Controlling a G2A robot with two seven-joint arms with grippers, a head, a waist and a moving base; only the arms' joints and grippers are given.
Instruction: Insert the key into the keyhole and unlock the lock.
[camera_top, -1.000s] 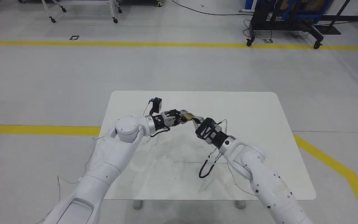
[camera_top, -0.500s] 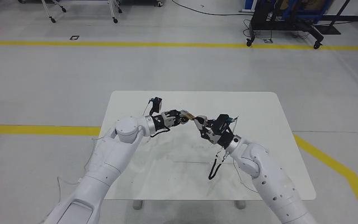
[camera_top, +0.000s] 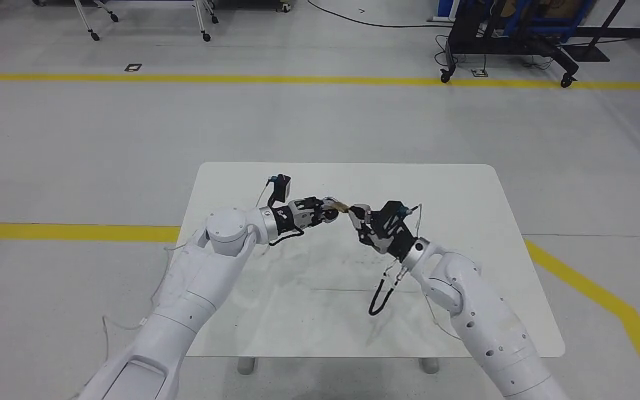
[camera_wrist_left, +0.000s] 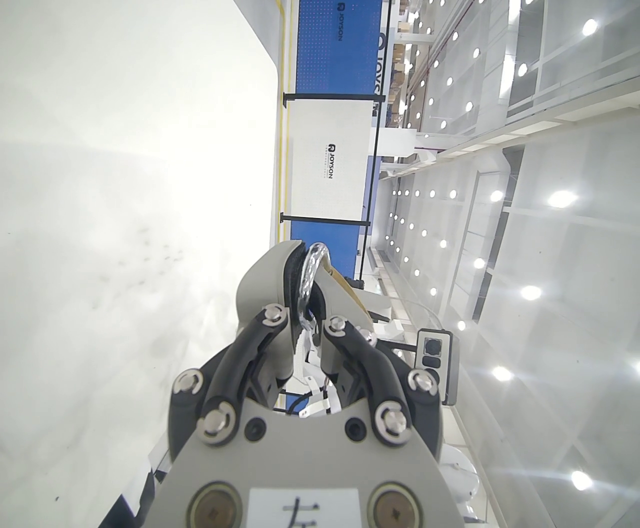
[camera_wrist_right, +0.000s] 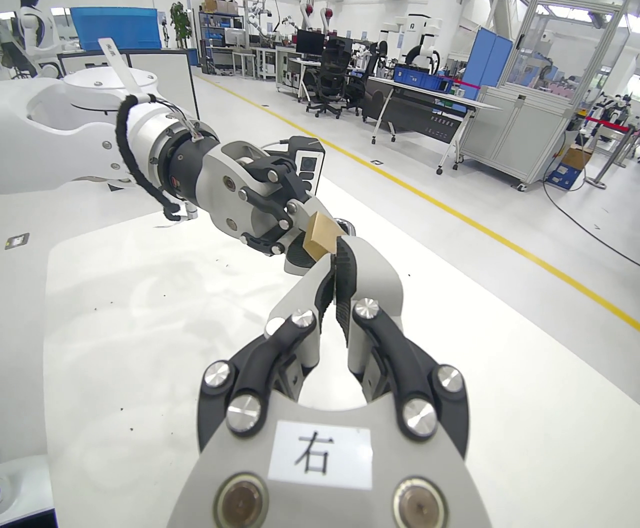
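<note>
Okay: left gripper (camera_top: 329, 209) clamps lock (camera_top: 341, 208) by its shackle above the surface (camera_top: 460, 200), well inside its edges. Right gripper (camera_top: 353, 213) is pinched narrow, tips at the lock body.

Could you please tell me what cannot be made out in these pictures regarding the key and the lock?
Key and keyhole: right wrist view, hidden by the right gripper's shut fingers, which meet the lock.
Shackle, open or latched: left wrist view, the left gripper covers most of it.
Top view: the lock is too small for any detail.
</note>
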